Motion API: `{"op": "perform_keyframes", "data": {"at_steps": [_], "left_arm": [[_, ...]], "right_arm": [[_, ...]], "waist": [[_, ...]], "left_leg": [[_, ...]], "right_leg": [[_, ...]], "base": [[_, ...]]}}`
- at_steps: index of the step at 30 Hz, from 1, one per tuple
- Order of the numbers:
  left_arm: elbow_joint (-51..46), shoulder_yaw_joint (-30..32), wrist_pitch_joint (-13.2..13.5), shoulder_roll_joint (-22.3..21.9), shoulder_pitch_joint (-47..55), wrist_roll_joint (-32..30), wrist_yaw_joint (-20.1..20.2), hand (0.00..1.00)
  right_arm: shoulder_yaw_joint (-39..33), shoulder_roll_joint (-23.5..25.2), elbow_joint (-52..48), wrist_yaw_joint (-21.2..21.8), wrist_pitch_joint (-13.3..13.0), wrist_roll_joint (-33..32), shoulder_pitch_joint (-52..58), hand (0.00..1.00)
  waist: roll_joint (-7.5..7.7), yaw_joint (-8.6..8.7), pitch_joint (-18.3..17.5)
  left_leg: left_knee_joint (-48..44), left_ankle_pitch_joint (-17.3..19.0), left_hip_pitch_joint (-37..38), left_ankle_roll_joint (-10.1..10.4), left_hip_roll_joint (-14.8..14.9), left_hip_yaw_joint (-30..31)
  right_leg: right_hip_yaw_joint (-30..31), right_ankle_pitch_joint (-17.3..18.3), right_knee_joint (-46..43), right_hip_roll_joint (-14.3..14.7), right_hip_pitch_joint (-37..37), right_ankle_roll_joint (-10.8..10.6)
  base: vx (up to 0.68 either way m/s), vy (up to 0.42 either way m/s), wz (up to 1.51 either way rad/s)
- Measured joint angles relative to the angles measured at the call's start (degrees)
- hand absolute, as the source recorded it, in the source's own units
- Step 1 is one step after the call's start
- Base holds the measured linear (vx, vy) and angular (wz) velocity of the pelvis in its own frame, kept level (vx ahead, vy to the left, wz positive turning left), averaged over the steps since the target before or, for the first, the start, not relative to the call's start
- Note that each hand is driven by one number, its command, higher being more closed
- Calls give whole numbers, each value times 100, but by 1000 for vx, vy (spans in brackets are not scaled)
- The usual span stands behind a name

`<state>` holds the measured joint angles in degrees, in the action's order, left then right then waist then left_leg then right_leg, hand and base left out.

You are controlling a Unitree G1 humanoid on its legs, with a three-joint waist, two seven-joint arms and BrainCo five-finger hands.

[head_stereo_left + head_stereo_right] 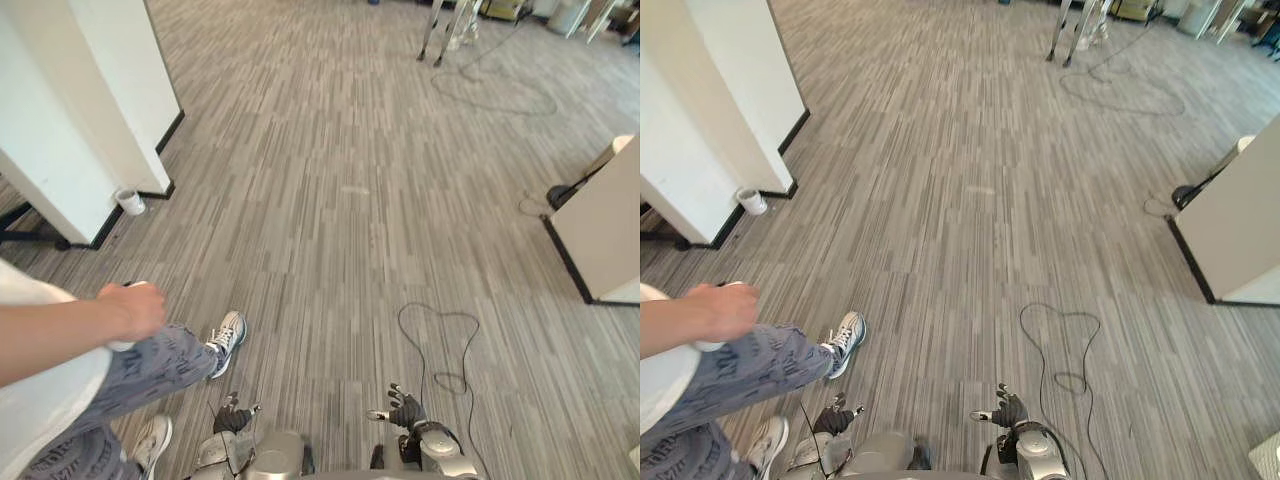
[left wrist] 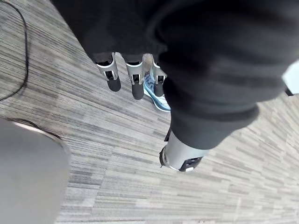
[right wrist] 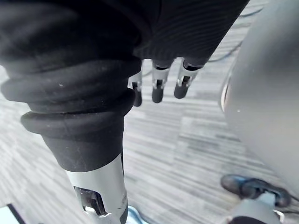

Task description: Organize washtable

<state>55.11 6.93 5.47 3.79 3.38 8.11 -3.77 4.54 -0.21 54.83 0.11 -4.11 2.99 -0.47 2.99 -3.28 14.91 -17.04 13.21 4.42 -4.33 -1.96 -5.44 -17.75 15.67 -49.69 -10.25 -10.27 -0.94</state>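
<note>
Both of my hands hang low over a grey striped carpet floor [image 1: 340, 200]. My left hand [image 1: 232, 415] has relaxed, spread fingers and holds nothing; in the left wrist view its fingers [image 2: 135, 81] point straight down at the floor. My right hand [image 1: 405, 410] is likewise open and empty, and its fingers [image 3: 159, 88] hang straight in the right wrist view.
A person stands close at my left, with an arm [image 1: 60, 335] stretched forward, patterned trousers [image 1: 150, 365] and a sneaker [image 1: 228, 335]. A white partition [image 1: 90, 110] with a small white cup [image 1: 130, 202] at its foot stands far left. A beige cabinet [image 1: 605, 230] is on the right.
</note>
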Motion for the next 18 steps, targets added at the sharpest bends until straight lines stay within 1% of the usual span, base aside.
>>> {"op": "perform_keyframes", "data": {"at_steps": [1, 2, 3, 4, 5, 6, 7, 8, 9, 10, 11, 12, 13, 14, 15, 16, 17, 18], "left_arm": [[13, -6, -5, 0, 4, -42, -4, 0], [68, -6, -11, 2, 3, -101, -5, 0], [77, -23, -12, -1, 6, -140, -4, 0], [110, -61, -12, 3, 32, -241, -3, 0], [132, -60, -13, 3, 33, -247, -3, 0], [137, -67, -11, -8, 51, -260, 1, 0], [133, -72, -8, -7, 64, -286, 4, 0], [140, -69, 5, 8, 97, -310, 6, 0], [87, -15, 13, -51, 92, -314, 2, 0], [70, 55, -1, -146, 87, -314, 1, 0], [-15, 277, -2, -326, 128, -287, 3, 0], [-84, 330, 1, -416, 168, -216, 10, 0], [-110, 326, 1, -401, 155, -209, 16, 0], [-164, 323, 4, -290, 77, -177, 42, 0], [-183, 323, 18, -248, 47, -140, 54, 0], [-289, 303, 35, -153, 36, -75, 83, 0], [-346, 279, 53, -118, 26, -26, 107, 0], [-445, 274, 76, -116, -4, 31, 123, 0]], "right_arm": [[17, -30, -6, 10, -1, 5, -76, 0], [69, -60, 3, 9, 4, 30, -158, 0], [95, -78, 0, 12, 3, 57, -179, 0], [95, -82, -2, 9, 5, 86, -217, 0], [96, -83, -12, 10, 5, 106, -222, 0], [96, -84, -11, 8, 11, 120, -217, 0], [93, -82, -17, 8, 11, 125, -199, 0], [80, -72, -37, 8, 20, 145, -169, 0], [58, -107, -147, 14, 25, 156, -104, 0], [55, -176, -237, 17, 28, 159, -79, 0], [107, -254, -401, 14, 44, 162, 6, 0], [100, -237, -434, 9, 59, 151, 41, 0], [82, -224, -389, 5, 63, 135, 15, 0], [41, -102, -231, -18, 81, 84, -32, 0], [38, -71, -173, -23, 82, 59, -31, 0], [34, -34, -86, -39, 85, -16, -12, 0], [23, -26, -34, -43, 87, -21, -15, 0], [-58, -26, 66, -49, 96, -22, -30, 0]], "waist": [[-11, 65, 4], [-23, 132, 18], [-30, 157, 24], [-38, 249, 30], [-39, 263, 32], [-36, 261, 26], [-22, 265, 10], [-2, 281, -14], [-80, 343, -64], [-248, 351, -87], [-574, 278, -82], [-696, 192, -49], [-719, 193, -44], [-552, 220, 46], [-472, 207, 67], [-297, 150, 74], [-217, 119, 86], [-134, 32, 129]], "left_leg": [[188, 51, 223, -3, 6, 22], [418, 87, 453, 23, 6, 69], [556, 102, 591, 50, 3, 89], [821, 180, 926, 181, -17, 195], [850, 248, 1051, 287, -24, 253], [797, 401, 1263, 455, -26, 394], [669, 480, 1322, 516, -26, 469], [-56, 648, 1208, 639, -32, 700], [-1467, 631, 733, 752, 62, 762], [-2259, 470, 408, 954, 253, 745], [-3648, -493, -216, 1128, 689, 534], [-4581, -1175, -646, 1102, 1083, 319], [-4939, -990, -854, 961, 1189, 218], [-5268, -483, -1284, 874, 1246, 52], [-5152, -313, -1428, 839, 1233, -21], [-4634, -41, -1746, 743, 1120, -99], [-4258, 79, -1902, 701, 1023, -129], [-3159, 150, -2138, 641, 836, -100]], "right_leg": [[-198, -27, 880, 164, -321, -22], [-266, -283, 1958, 380, -533, -99], [-261, -494, 2525, 489, -585, -140], [-253, -1002, 3660, 684, -592, -152], [-250, -1117, 3838, 733, -613, -101], [-222, -1204, 3832, 751, -610, 33], [-177, -1187, 3686, 746, -605, 90], [-74, -1484, 3288, 716, -594, 597], [-138, -1663, 3011, 749, -491, 686], [-242, -1512, 2945, 876, -366, 674], [-204, -1205, 3040, 1188, -57, 733], [-55, -1042, 3204, 1449, 287, 849], [31, -976, 3262, 1519, 459, 821], [204, -846, 3526, 1522, 1020, 806], [270, -848, 3698, 1503, 1257, 802], [420, -847, 4026, 1417, 1643, 803], [495, -848, 4164, 1374, 1801, 802], [602, -841, 4327, 1274, 2049, 790]], "base": [[639, 137, 6], [574, 105, 12], [601, 82, 31], [506, 48, 34], [794, 29, 52], [682, -7, 47], [695, -30, 83], [730, -119, 107], [723, -136, 104], [871, -141, 51], [722, -51, -36], [723, -19, -62], [832, -23, -71], [671, -32, -38], [781, -43, -43], [509, -12, -36], [604, 28, -51], [564, 86, -63]]}}
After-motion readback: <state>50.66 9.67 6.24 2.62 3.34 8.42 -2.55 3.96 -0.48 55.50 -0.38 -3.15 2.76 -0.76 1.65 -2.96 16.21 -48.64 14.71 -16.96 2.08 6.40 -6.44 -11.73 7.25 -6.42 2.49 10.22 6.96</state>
